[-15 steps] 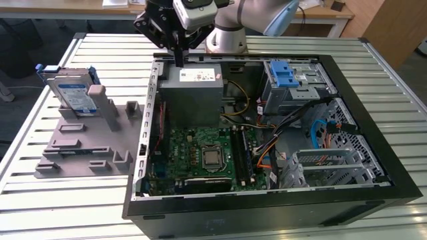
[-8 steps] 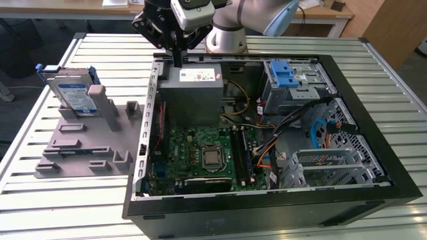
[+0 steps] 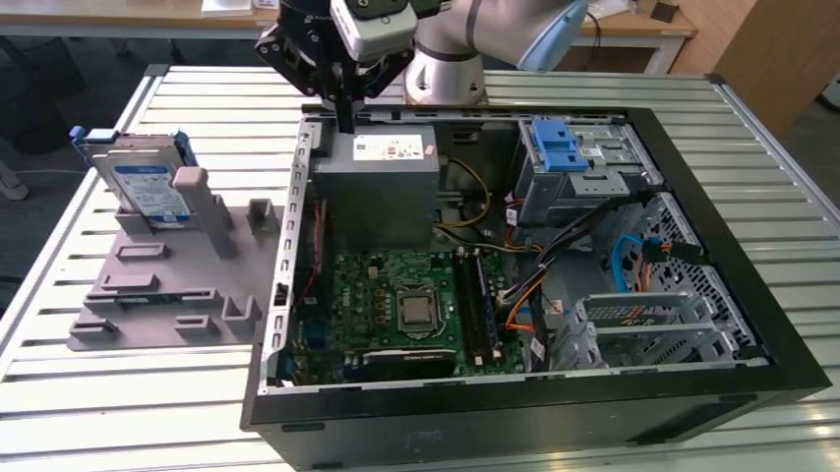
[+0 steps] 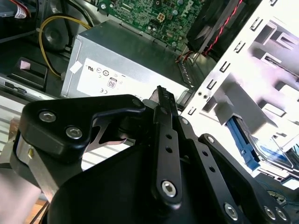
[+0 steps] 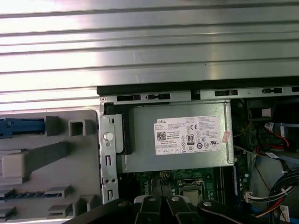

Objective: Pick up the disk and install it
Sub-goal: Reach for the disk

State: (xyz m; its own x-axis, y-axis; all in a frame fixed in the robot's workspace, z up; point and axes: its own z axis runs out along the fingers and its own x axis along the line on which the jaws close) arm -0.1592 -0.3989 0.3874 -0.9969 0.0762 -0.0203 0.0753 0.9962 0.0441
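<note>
The disk (image 3: 142,187) stood upright in the grey fixture (image 3: 164,295) at the exterior view's left, well apart from your gripper (image 3: 345,122). That hung over the power supply (image 3: 377,197), fingers pressed together and holding nothing. Brought over like that, you would likely have knocked the disk down rather than straddled it.

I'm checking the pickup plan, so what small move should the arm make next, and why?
Probably shift the gripper toward the exterior view's left. It hangs shut and empty near the grey power supply inside the case, while the disk stands untouched in the grey fixture beside the case.
</note>
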